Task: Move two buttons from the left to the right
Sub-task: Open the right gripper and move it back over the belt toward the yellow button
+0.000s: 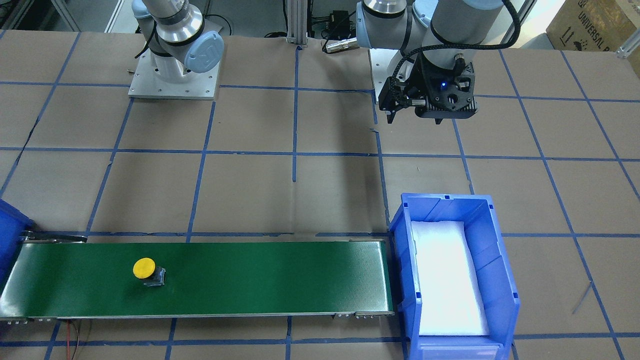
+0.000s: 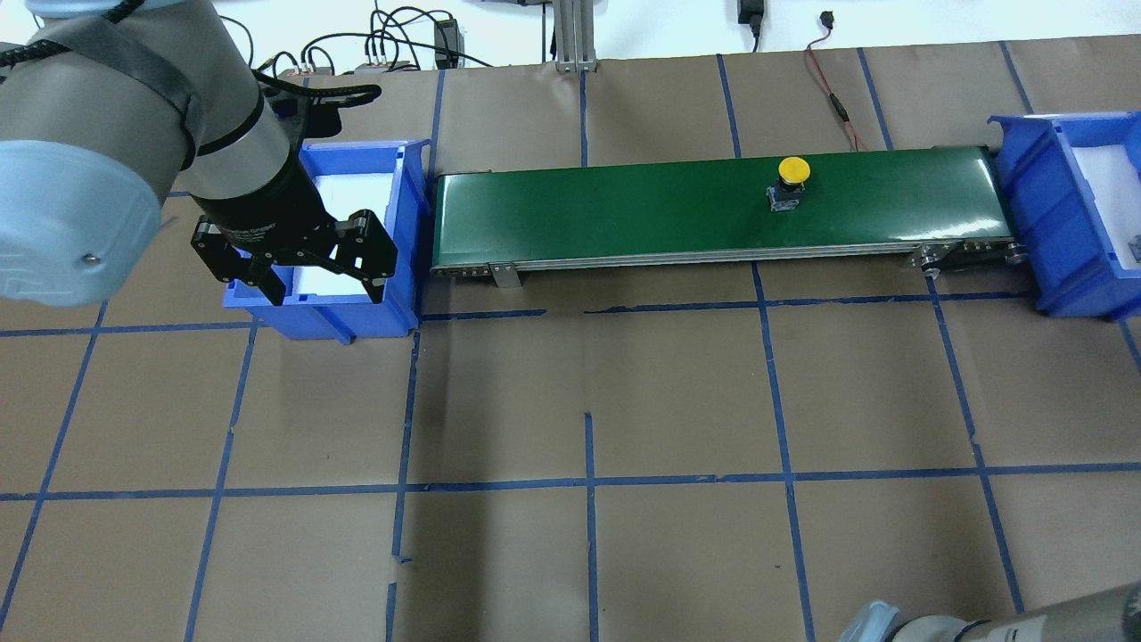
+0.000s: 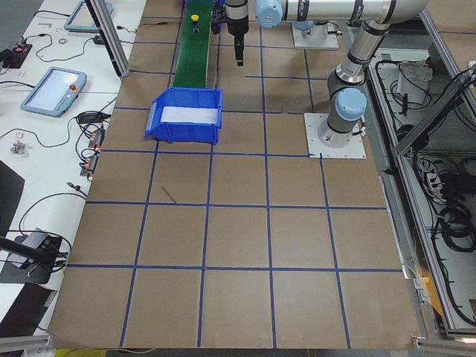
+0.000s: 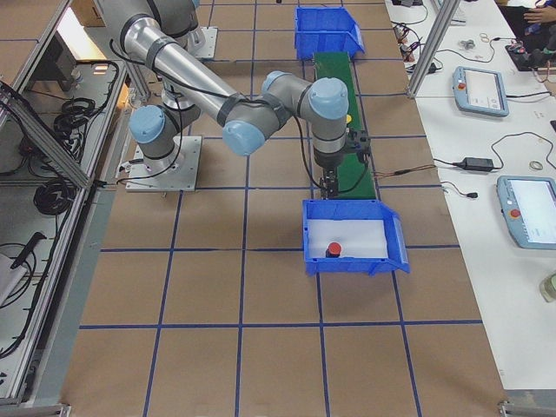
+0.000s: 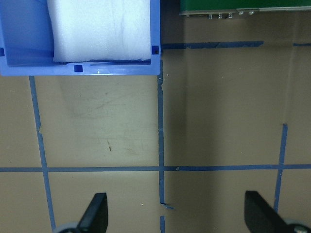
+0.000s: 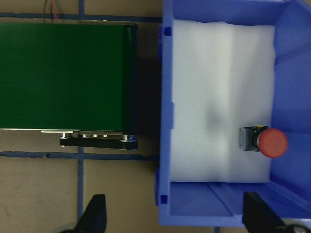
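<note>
The yellow button (image 1: 145, 270) (image 2: 792, 178) stands on the green conveyor belt (image 1: 260, 275) (image 2: 624, 205), toward its right-hand end. The red button (image 6: 266, 141) (image 4: 333, 250) stands upright on white foam in the right blue bin (image 6: 291, 73) (image 2: 1025, 187). My left gripper (image 2: 325, 290) (image 5: 177, 221) hangs open and empty over the table, short of the left blue bin (image 2: 406, 223) (image 1: 500, 260), which holds only white foam. My right gripper (image 6: 177, 221) is open and empty, high over the gap between the belt's end and the right bin.
The table is covered in brown paper with a grid of blue tape. Cables and a metal post (image 2: 570, 36) stand behind the belt. The right arm's elbow (image 2: 980, 624) shows at the near right corner of the overhead view.
</note>
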Controlling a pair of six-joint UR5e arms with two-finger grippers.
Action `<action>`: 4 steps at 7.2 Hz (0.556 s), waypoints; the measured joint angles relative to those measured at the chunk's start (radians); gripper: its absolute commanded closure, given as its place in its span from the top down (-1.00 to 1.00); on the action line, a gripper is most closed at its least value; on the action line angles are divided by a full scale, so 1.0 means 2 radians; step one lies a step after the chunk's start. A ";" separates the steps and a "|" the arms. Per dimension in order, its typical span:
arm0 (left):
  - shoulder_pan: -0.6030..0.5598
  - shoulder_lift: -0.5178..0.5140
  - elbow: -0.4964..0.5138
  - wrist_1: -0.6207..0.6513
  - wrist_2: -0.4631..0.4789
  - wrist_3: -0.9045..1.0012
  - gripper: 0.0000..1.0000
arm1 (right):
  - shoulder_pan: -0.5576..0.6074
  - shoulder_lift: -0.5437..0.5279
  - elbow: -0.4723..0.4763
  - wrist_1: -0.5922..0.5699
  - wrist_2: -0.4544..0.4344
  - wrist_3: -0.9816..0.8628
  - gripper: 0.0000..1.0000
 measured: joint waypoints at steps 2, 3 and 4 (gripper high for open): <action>0.000 0.000 0.000 0.000 0.000 0.000 1.00 | 0.085 -0.002 0.007 0.002 -0.013 0.064 0.99; 0.000 0.000 0.000 0.000 0.000 0.000 1.00 | 0.118 0.001 0.011 0.001 -0.013 0.100 0.99; 0.000 0.000 0.000 0.000 0.000 0.000 1.00 | 0.145 0.007 0.015 -0.002 -0.012 0.130 0.99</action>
